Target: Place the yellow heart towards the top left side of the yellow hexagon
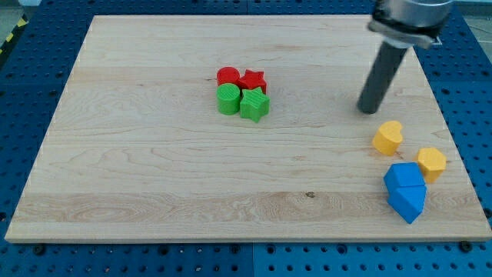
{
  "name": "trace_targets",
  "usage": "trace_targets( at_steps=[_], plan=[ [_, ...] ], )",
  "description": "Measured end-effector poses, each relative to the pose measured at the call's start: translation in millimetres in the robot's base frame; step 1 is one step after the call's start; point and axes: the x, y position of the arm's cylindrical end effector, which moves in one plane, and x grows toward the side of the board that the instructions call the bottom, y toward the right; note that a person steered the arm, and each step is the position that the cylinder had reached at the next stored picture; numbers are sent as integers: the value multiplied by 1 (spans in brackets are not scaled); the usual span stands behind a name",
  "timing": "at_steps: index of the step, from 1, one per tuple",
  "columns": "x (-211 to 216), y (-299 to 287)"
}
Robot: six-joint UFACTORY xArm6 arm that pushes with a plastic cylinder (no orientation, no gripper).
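The rod's tip (367,109), bearing no gripper, hovers just behind the small, rigid yellow heart (387,138), seemingly easily nudged sideways.

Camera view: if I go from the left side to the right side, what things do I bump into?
Red and green blocks in a clump → my tip → yellow heart → blue blocks → yellow hexagon.
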Motion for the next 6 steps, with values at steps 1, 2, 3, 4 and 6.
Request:
trace_targets(
  at_steps=[1, 2, 3, 4, 6],
  plan=[
    [33, -17],
    [49, -15],
    [39, -4],
    [31, 18],
    [31, 59]
  ],
)
